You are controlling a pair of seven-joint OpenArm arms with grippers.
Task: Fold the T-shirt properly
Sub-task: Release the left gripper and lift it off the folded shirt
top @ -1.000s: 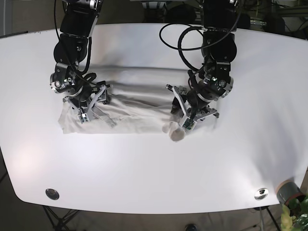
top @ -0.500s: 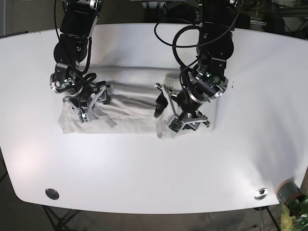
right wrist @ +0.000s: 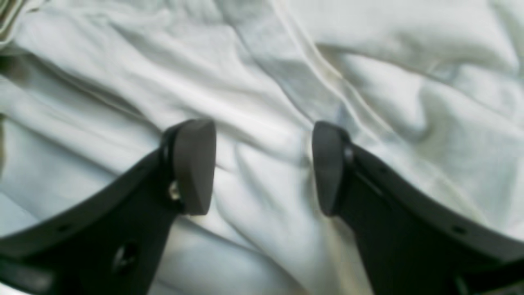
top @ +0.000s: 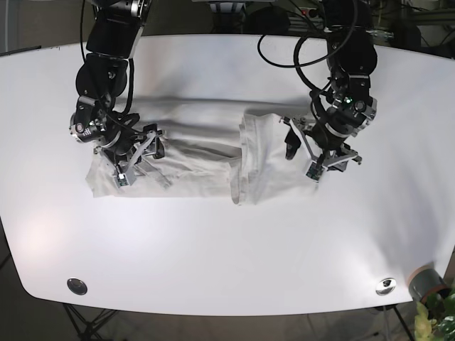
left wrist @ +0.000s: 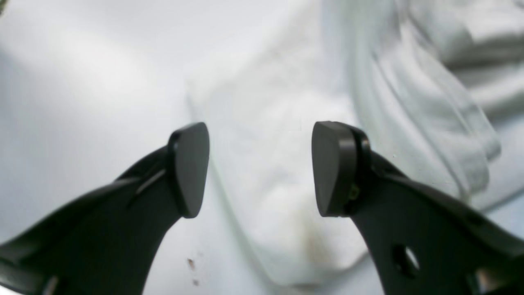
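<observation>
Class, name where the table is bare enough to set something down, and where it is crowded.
Bare: the table's wide front strip below the T-shirt, and both outer ends. Crowded: the middle band, with the shirt under the left gripper and right gripper.

- T-shirt (top: pixel 206 145): soft white cloth, matt, creased and rumpled; in the right wrist view its weave looks fine, with stitched seams.
- Worktop (top: pixel 227 249): smooth white surface with a faint sheen.
- Fingers (left wrist: pixel 190 168): black, matt, smooth like moulded plastic; a small metal screw shows on one in the right wrist view.
- Cables (top: pixel 284 53): black, smooth, slightly glossy sheath.
</observation>
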